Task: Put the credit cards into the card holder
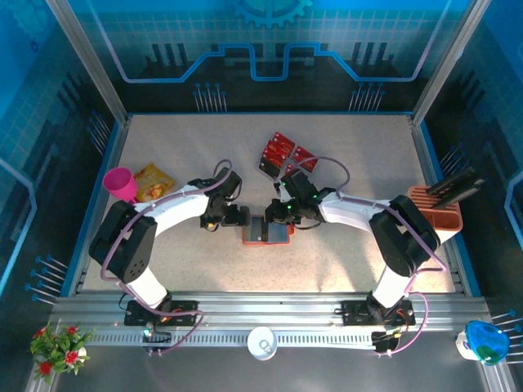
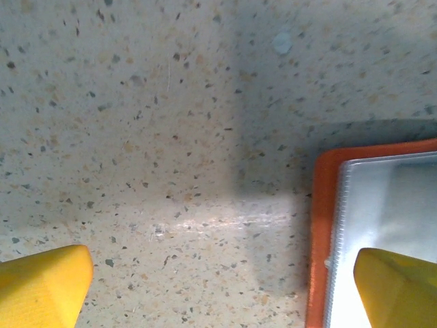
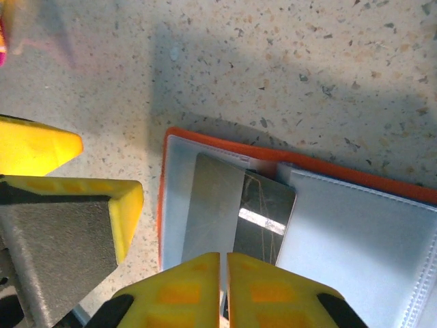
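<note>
Right wrist view: my right tool (image 3: pixel 223 273) has its yellow fingers (image 3: pixel 181 290) pressed together at the near edge of a dark glossy card (image 3: pixel 235 212) lying in the open orange-red folding card holder (image 3: pixel 355 225) — whether it pinches that card, I cannot tell. My left tool (image 2: pixel 222 280) gapes wide and empty astride the holder's edge. Loose flat red credit cards (image 1: pixel 282 153) lie farther out on the speckled surface (image 2: pixel 136 137). I judge them stiff, light, slippery — best pinched by a short edge.
</note>
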